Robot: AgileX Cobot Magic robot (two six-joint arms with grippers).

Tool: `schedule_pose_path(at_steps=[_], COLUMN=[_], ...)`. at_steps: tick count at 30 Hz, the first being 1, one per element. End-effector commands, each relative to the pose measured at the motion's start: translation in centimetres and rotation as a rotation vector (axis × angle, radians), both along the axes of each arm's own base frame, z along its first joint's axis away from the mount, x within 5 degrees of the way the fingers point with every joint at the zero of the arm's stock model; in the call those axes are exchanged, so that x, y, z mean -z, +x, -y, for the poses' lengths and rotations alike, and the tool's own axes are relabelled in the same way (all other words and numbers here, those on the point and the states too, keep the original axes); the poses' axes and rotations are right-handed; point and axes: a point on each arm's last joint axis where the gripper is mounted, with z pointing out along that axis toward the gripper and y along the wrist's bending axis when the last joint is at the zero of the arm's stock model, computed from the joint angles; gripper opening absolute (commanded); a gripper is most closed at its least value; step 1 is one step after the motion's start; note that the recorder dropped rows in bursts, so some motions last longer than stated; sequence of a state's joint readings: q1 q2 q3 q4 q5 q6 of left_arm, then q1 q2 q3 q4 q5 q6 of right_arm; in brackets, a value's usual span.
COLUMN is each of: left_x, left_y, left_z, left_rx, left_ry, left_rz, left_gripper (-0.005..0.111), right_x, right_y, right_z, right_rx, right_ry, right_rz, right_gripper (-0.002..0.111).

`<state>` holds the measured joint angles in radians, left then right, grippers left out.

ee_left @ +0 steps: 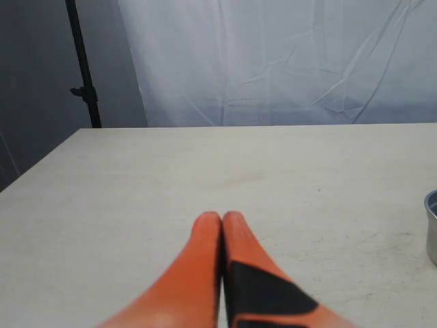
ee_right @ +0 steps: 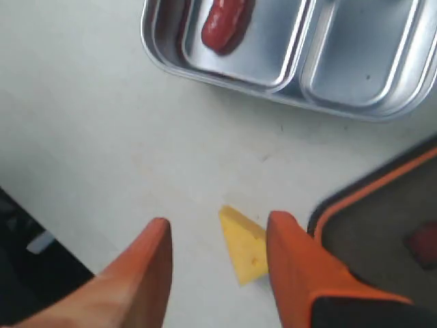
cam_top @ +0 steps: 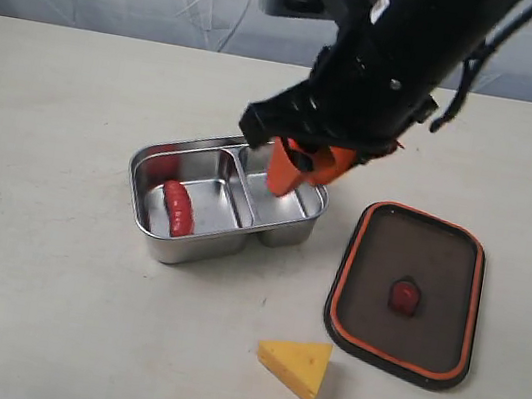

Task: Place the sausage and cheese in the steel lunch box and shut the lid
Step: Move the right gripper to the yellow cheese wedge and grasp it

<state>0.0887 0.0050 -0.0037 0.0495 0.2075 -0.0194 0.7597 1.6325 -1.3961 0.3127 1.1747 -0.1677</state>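
1 cheese (cam_top: 298,365) lies outside the steel lunch box (cam_top: 198,247), likely light, rigid, slick. The spread, empty right gripper (ee_right: 220,229) should pinch its wide end.

Red sausage (cam_top: 176,208) lies in the box (cam_top: 187,248) compartment farther from the right gripper (ee_right: 220,222). The cheese (cam_top: 297,364) and upturned lid (cam_top: 439,257) lie flat, well apart from it.

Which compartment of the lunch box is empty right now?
The compartment on the side nearer the lid is empty. The other one, farther from the lid, holds the sausage.
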Motion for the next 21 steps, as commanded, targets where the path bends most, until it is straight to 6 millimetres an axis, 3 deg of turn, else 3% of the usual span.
schedule_pose_path(at_steps=[1,9,15,21], left_x=[0.0,0.0,0.0,0.0], left_y=[0.0,0.0,0.0,0.0], left_z=[0.0,0.0,0.0,0.0], left_rx=[0.002,0.002,0.002,0.002], left_ry=[0.000,0.000,0.000,0.000], left_rz=[0.014,0.014,0.014,0.014], left_gripper=[0.000,0.000,0.000,0.000], right_x=[1.6,6.7,8.1,10.0], right_y=[-2.2,-3.7,-3.4,-2.6], right_z=[2.3,2.9,2.5,2.0], right_rx=[-0.113,-0.269,-0.369,-0.443], right_ry=[-0.055,-0.033,-0.029,-0.055], right_rz=[-0.008,-0.052,-0.031,-0.013], right_gripper=[0.044,0.045,0.062,0.064])
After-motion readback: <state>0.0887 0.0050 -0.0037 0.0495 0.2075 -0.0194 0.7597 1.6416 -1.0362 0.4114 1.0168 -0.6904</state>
